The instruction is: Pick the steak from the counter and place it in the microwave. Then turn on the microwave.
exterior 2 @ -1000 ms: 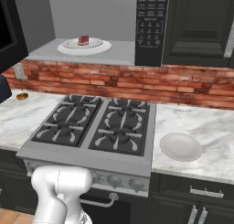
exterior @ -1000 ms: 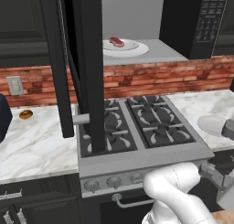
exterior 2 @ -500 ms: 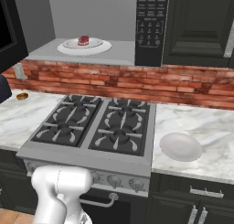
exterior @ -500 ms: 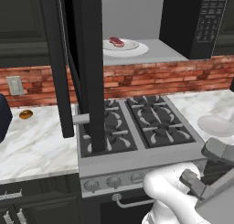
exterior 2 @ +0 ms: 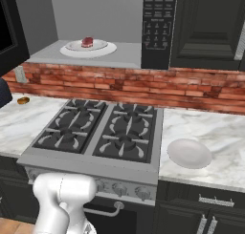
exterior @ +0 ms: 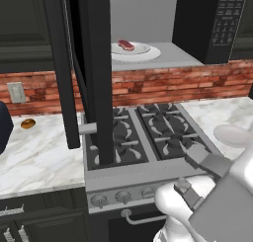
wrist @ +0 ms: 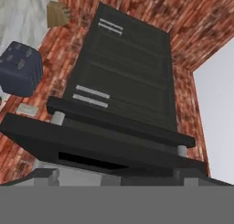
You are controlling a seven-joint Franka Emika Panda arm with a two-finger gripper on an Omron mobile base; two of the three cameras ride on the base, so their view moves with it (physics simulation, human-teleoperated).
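Since a second ago my arm's swung up into the left base view, jaws released; small dark-red steak slab (exterior: 125, 45) sits inside the big black microwave (exterior 2: 157, 27), so its door still needs closing.

- Grey stovetop (exterior 2: 98, 132) with two black grates, set between two stretches of marble; a row of knobs (exterior 2: 119, 190) along its front edge, a bar handle (exterior 2: 103, 211) below them
- Red brick backsplash (exterior 2: 143, 87) running behind the stove, under the raised ledge
- Shallow white bowl (exterior 2: 189, 153) lying to the right of the stove, apart from it
- Small orange-brown roundish item (exterior: 27, 123) lying left of the stove, near the brick
- Pale wall outlet (exterior: 17, 92) on the brick, above that item
- Dark panelled cabinets (exterior 2: 206, 27) at upper right; dark lower drawers with silver pulls (exterior 2: 214, 201)
- Dark blue toaster (wrist: 20, 68) at the left of the hand view, beside a tall dark panelled cabinet front (wrist: 125, 77)
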